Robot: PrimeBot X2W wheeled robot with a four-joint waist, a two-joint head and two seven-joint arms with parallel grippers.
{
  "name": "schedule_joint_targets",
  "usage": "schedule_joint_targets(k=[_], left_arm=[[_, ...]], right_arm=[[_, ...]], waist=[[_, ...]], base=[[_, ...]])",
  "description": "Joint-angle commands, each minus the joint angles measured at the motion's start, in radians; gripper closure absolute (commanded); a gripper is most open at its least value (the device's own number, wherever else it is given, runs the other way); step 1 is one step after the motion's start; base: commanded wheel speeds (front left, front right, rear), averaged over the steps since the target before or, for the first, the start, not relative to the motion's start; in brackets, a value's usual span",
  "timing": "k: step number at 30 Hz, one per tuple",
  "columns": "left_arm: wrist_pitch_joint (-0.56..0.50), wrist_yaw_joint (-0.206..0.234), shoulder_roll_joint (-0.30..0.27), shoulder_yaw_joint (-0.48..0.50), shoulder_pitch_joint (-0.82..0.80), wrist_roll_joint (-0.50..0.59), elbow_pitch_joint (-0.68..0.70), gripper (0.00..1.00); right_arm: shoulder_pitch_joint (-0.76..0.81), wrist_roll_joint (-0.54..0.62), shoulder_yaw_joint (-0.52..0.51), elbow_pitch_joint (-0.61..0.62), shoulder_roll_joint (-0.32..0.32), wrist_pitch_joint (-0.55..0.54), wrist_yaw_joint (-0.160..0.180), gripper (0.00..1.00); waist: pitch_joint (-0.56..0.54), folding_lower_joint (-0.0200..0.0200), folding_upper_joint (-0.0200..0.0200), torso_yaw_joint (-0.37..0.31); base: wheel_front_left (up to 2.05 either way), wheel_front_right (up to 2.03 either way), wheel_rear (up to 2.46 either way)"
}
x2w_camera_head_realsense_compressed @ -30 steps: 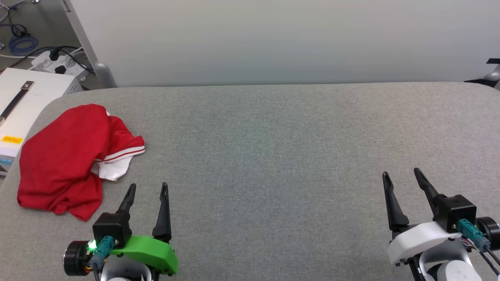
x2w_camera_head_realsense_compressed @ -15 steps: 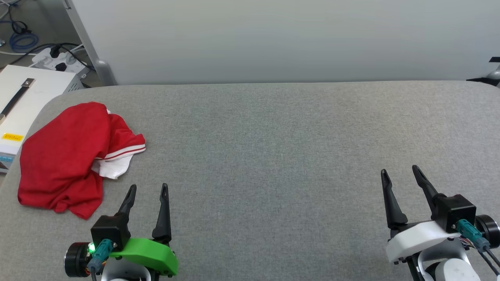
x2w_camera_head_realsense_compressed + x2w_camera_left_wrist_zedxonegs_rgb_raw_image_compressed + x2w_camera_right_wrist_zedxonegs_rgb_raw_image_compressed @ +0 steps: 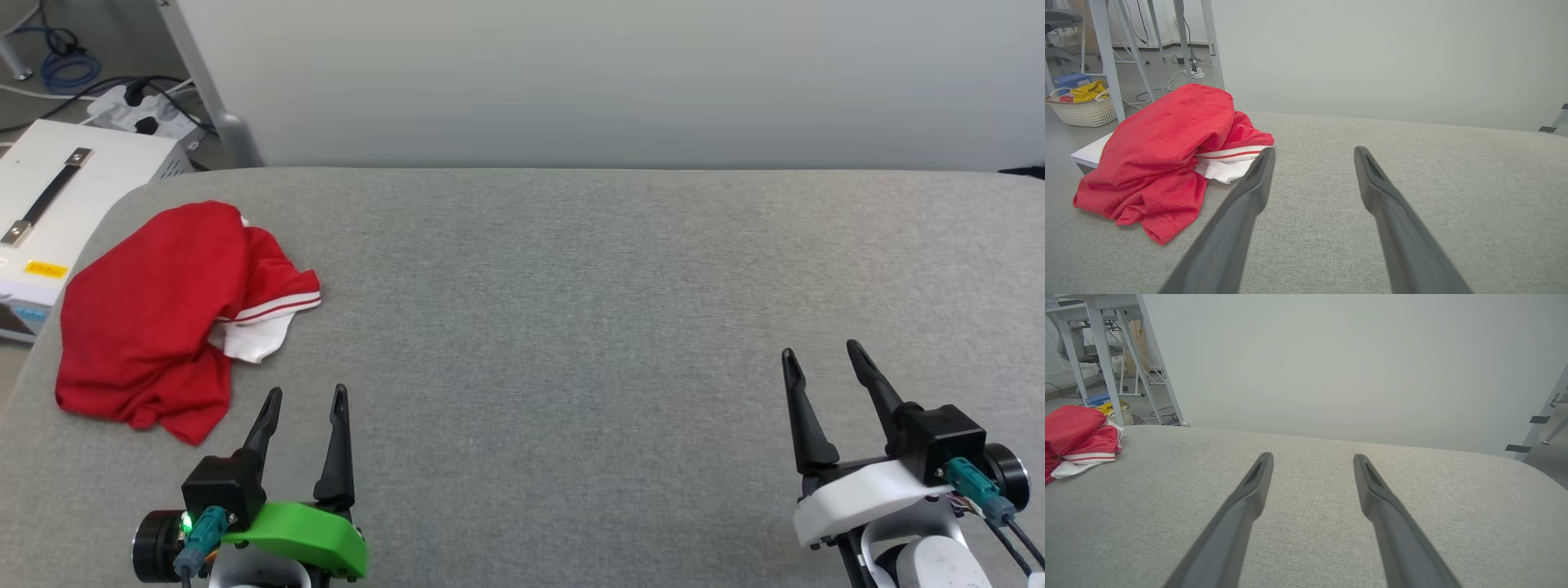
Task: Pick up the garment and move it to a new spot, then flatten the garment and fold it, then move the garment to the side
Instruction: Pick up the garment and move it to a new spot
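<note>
Grey woven cloth covers the broad surface (image 3: pixel 571 269), which runs up to a pale wall panel (image 3: pixel 588 82) at the far side. At the far left lies the garment (image 3: pixel 151 327), a crumpled red heap with a white sleeve and striped trim poking out on its right. It sits close to the surface's left edge, beside a white box (image 3: pixel 49 204) that stands lower, off the surface.

Over the last second the whole head view has slid. Heap, box and wall post all sit a little further right than before, so the camera has turned while the garment has stayed where it was. Its folds look unchanged.

The left gripper (image 3: pixel 308 392) is at the near left with its fingers spread wide and nothing between them. Its tips are just near and right of the heap, apart from the cloth. The right gripper (image 3: pixel 820 349) is equally wide and empty over bare cloth at the near right, well apart from the garment; it has crept slightly left in the view.

As I judge it, the robot is only squaring itself toward the heap, and the pick-up has not yet begun. The left arm looks the natural one to reach first.
</note>
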State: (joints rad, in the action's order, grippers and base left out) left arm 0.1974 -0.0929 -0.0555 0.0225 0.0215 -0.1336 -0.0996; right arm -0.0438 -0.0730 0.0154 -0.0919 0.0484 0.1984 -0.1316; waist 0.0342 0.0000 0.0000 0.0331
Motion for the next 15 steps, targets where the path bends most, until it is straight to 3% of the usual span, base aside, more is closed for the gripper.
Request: schedule_joint_targets(k=[1,15], left_arm=[[0.011,-0.006,0.004,0.005,0.005,-0.008,-0.006,0.0],[0.04,-0.015,0.005,0.033,0.009,-0.015,-0.02,0.0]], right_arm=[[-0.019,-0.009,0.01,-0.006,0.002,0.011,0.001,0.0],[-0.024,-0.028,0.081,-0.034,0.002,0.04,0.001,0.0]], waist=[[0.002,0.0,0.0,0.024],[-0.016,0.0,0.0,0.214]], base=[[0.0,0.0,0.0],[0.0,0.0,0.0]])
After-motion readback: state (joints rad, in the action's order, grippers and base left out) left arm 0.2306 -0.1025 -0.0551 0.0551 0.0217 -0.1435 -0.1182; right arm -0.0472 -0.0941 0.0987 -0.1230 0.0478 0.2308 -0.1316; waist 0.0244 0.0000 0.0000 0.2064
